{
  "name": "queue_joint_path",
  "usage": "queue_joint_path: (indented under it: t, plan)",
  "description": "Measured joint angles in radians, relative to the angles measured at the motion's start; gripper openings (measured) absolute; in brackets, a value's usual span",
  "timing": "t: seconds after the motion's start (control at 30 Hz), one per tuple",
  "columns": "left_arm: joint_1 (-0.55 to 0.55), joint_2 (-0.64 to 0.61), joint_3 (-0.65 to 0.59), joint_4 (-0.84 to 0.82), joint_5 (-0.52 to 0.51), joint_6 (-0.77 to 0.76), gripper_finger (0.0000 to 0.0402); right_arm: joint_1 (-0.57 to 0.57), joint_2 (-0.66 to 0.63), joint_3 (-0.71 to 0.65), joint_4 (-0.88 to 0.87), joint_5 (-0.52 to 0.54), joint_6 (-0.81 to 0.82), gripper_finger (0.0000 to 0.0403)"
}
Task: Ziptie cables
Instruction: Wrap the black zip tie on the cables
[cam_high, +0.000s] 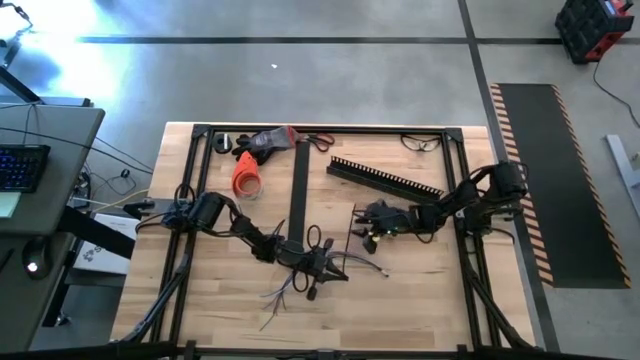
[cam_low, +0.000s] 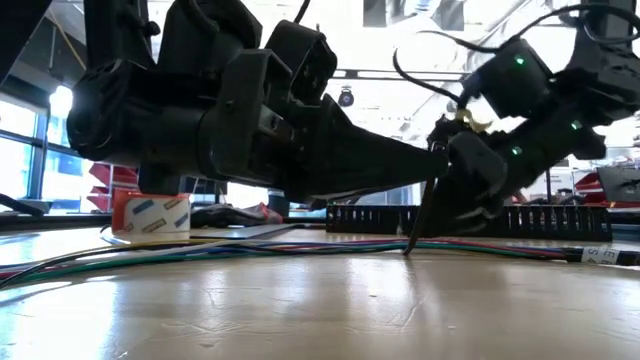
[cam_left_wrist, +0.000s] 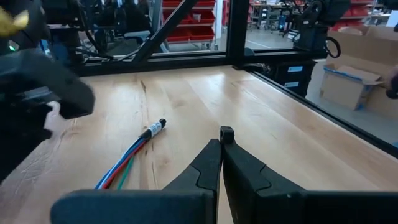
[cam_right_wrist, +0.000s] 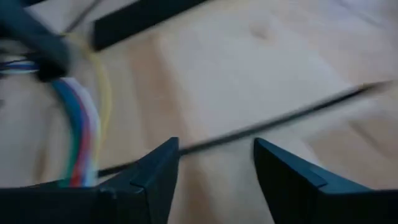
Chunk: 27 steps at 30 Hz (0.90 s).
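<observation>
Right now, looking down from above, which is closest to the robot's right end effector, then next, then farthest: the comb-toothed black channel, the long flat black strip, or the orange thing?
From the right end effector, mid-table:
1. Comb-toothed black channel, just behind it.
2. Flat black strip, toward the table's middle.
3. Orange thing, far over on the left arm's side.

High view: straight down over the pale wooden bench (cam_high: 420, 290). Low view: level at bench height, close in front of the arms. Wrist views: close, skimming the bench; all four share the thin multicoloured cables (cam_left_wrist: 127, 163).
</observation>
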Motion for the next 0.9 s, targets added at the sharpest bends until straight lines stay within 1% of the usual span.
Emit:
queue_joint_path:
  t: [0.13,0.2,0.27,0.37,0.53,0.63,0.73,0.8,0.9]
  plan:
    - [0.002,0.000,0.000,0.000,0.000,0.003,0.0000,-0.004,0.033,-0.012,0.035,0.074,0.044,0.0145]
    - [0.006,0.000,0.000,0.005,0.000,0.003,0.0000,-0.018,0.052,-0.011,0.059,0.076,0.050,0.0135]
    - [0.008,0.000,0.000,0.006,0.000,-0.005,0.0000,-0.037,0.062,-0.011,0.077,0.071,0.077,0.0133]
    - [0.011,0.000,0.000,0.000,0.000,-0.012,0.0000,-0.073,0.054,-0.011,0.087,0.035,0.071,0.0151]
    - [0.013,0.000,0.001,0.001,0.000,-0.015,0.0000,-0.140,0.054,-0.012,0.103,0.021,0.077,0.0215]
    - [0.013,0.000,0.001,0.004,0.000,-0.014,0.0000,-0.176,0.053,-0.011,0.106,-0.044,0.063,0.0239]
    - [0.015,0.000,0.002,0.003,0.001,-0.015,0.0000,-0.192,0.055,-0.012,0.127,-0.102,0.038,0.0239]
    - [0.019,0.000,0.002,0.003,0.000,-0.015,0.0000,-0.195,0.056,-0.013,0.132,-0.133,0.023,0.0226]
    - [0.021,0.000,0.002,0.002,0.000,-0.015,0.0000,-0.195,0.057,-0.013,0.132,-0.138,0.014,0.0198]
